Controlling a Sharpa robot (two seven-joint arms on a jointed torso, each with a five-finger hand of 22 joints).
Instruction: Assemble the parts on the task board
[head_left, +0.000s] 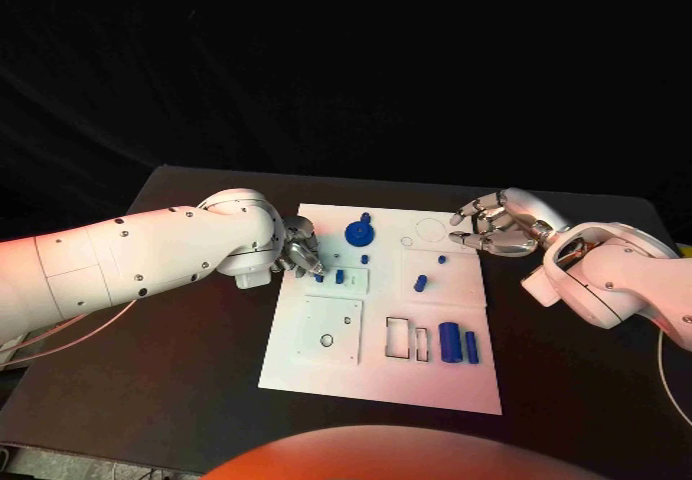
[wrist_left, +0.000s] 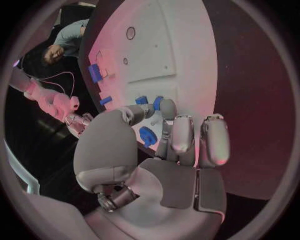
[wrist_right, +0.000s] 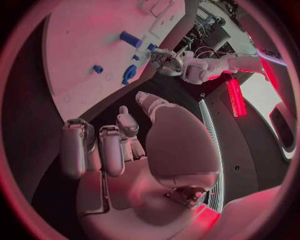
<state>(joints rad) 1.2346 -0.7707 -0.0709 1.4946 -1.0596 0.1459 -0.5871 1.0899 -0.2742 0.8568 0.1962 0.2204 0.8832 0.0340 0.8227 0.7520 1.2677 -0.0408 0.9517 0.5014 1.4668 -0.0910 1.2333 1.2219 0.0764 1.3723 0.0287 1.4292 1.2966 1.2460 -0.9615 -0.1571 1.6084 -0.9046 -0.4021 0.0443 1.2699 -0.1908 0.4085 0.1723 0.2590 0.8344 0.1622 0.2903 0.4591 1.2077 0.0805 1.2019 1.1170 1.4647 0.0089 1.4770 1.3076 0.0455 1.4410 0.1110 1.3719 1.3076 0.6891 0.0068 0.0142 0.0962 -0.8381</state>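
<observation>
The small blue parts (head_left: 340, 277) are found just beyond the left hand (head_left: 299, 250) (fingers curled, a small blue part pinched); the right hand (head_left: 490, 226) is held spread, well apart.

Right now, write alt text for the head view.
A white task board lies on a black table with small blue parts on it. The left hand reaches over its left edge by two blue parts; the right hand hovers empty at its far right corner.

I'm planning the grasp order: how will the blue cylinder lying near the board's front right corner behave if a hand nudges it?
The blue cylinder lies on its side on the smooth white task board, so it would probably roll sideways. It looks like stiff moulded plastic, likely light. Its glossy surface may slip in a pinch.
</observation>
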